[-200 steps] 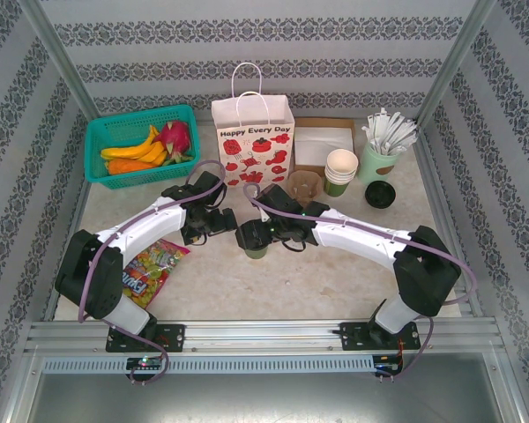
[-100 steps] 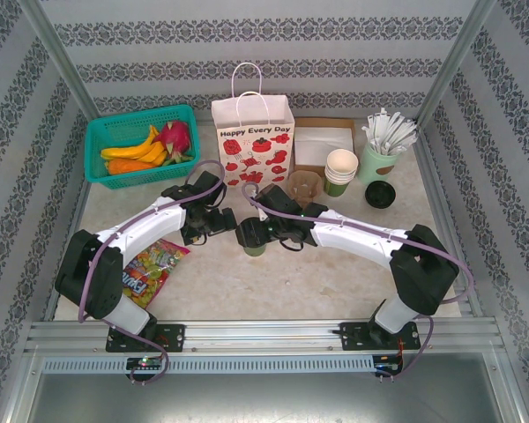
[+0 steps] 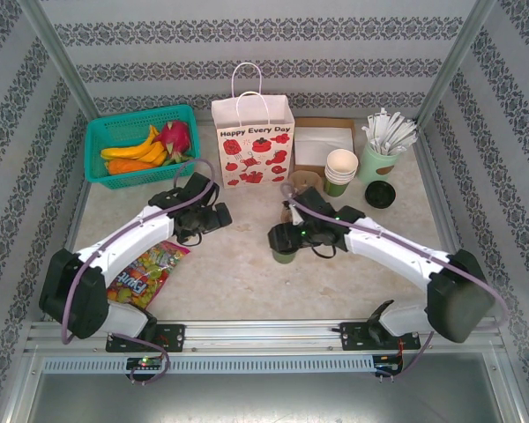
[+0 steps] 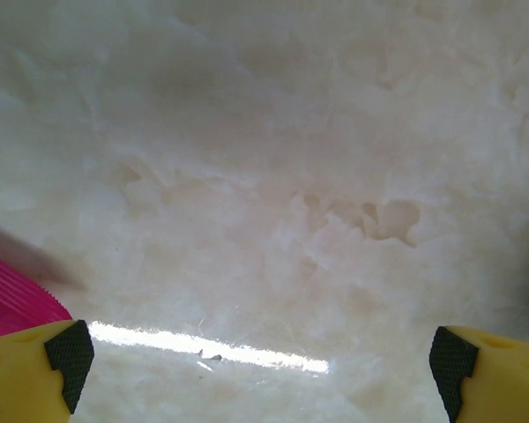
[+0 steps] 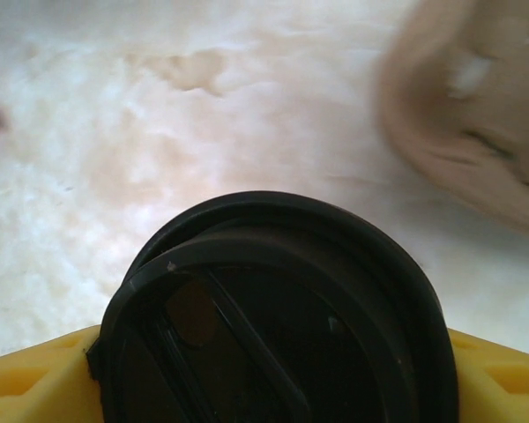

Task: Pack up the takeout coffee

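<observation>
Since the takeout coffee (image 3: 284, 256) is only a paper cup w/ a pressed-on black lid (image 5: 273, 326), I judge it as light but soft: the wall will dent if I squeeze hard. If there is liquid inside, it can slosh or push the lid off, so the cup must stay upright. The paper is prob. not slippery, the plastic rim more so. The best place to hold is, I think, high on the wall just under the lid, where the rim makes the cup stiffest, i.e. approx. where my right pincer (image 3: 281, 238) has it now. In the wrist view my yellow fingers (image 5: 35, 383) sit at 9 and 3 o'clock of the lid, closed in on the cup from both sides and no wider apart than the cup itself. The cup is near the middle of the table (image 3: 247, 282), upright as far as I see; whether its bottom touches the table I cannot tell. The paper bag (image 3: 253, 141) stands at abt. 11 o'clock from it, well apart, and the brown cup carrier (image 3: 305, 185) at 12 to 1 o'clock, nearer. My left pincer (image 4: 264, 357) is spread wide w/ nothing between the fingers, over bare table, w/ a pink corner of the candy bag (image 4: 13, 295) at its 9 o'clock.
</observation>
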Robot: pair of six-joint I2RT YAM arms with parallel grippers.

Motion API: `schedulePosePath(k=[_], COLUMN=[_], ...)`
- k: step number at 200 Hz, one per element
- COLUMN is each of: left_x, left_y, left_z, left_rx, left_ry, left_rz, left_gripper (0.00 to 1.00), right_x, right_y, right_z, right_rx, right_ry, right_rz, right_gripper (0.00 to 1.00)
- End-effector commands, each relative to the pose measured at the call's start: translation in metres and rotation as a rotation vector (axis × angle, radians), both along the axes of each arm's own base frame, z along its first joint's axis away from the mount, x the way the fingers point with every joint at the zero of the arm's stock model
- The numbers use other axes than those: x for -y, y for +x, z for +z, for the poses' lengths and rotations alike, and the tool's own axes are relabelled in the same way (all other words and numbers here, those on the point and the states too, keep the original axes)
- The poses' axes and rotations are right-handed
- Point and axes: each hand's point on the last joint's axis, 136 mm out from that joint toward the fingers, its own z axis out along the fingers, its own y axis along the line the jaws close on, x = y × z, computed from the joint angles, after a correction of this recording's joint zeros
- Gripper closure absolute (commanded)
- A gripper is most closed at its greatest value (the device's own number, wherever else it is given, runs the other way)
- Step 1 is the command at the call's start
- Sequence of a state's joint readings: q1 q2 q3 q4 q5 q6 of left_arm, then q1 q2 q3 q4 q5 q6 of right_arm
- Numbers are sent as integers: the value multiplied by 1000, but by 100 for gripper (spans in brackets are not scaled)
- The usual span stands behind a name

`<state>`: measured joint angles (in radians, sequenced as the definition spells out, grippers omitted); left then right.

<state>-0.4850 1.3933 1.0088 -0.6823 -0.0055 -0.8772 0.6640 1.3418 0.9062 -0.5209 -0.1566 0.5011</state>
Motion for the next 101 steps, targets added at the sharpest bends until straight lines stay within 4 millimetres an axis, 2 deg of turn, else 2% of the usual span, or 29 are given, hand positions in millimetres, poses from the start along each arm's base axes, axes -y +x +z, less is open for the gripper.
schedulePosePath(k=[1,62,101], left_x=[-7,-17,-21], left_y=[4,5,5], left_z=[6,24,33], left_rx=[65,150,230], left_ry=[11,19,-3], left_rz=[47,78,93], left_gripper=[0,0,0], right_x=[66,161,202], right_y=[-11,53,80], right_z=[-29,-16,-4], right_rx=[-113,-29,35], right_ry=[-176,-155,-134], right_rz=[-170,-553,-668], right_gripper=[27,27,27])
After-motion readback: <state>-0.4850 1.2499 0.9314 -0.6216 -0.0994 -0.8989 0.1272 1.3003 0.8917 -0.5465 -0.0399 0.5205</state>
